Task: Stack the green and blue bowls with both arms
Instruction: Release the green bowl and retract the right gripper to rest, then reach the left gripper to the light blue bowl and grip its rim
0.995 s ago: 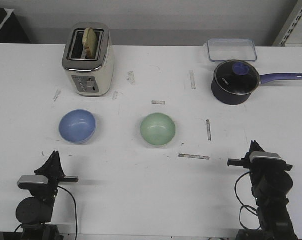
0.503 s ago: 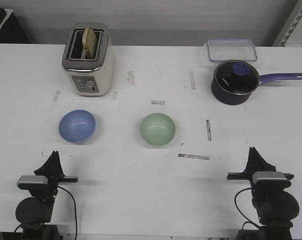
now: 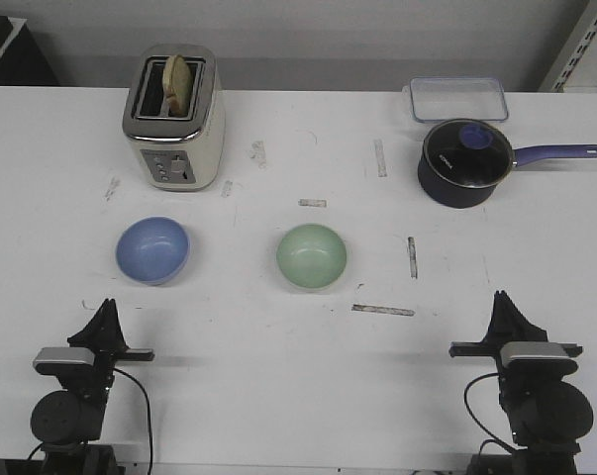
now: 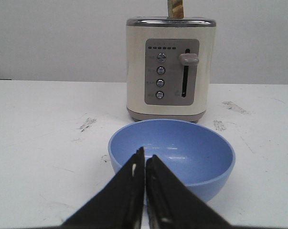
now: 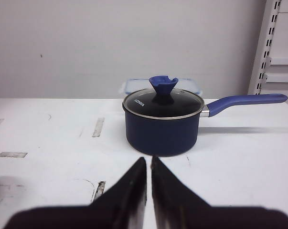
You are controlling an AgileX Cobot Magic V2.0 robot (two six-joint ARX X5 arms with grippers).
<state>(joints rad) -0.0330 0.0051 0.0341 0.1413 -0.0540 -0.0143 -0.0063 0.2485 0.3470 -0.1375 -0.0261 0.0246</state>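
Left tool (image 4: 144, 164): I see its jaws pressed together to a thin slit, holding nothing; parked at the near edge of the tabletop (image 3: 298, 396).
Right tool (image 5: 147, 167): likewise closed to a hairline gap, empty; held up at the near edge.
Blue bowl (image 3: 152, 249): upright, straight ahead of the left tool and apart from it. I judge that arm the natural one to take it.
Green bowl (image 3: 312, 256): upright, ahead of the right tool and off toward its left; only a sliver shows at the edge of the right wrist view.
Bowl spacing: well apart, each with bare tabletop around it, which I read as leaving room for a rim grasp.
Toaster (image 4: 169, 67): directly beyond the blue bowl, close behind it; I note it as limiting overshoot.
Saucepan (image 5: 163, 122): dead ahead of the right tool, lidded; not a target.
Task status: not yet begun, by my judgement; both tools must open first.
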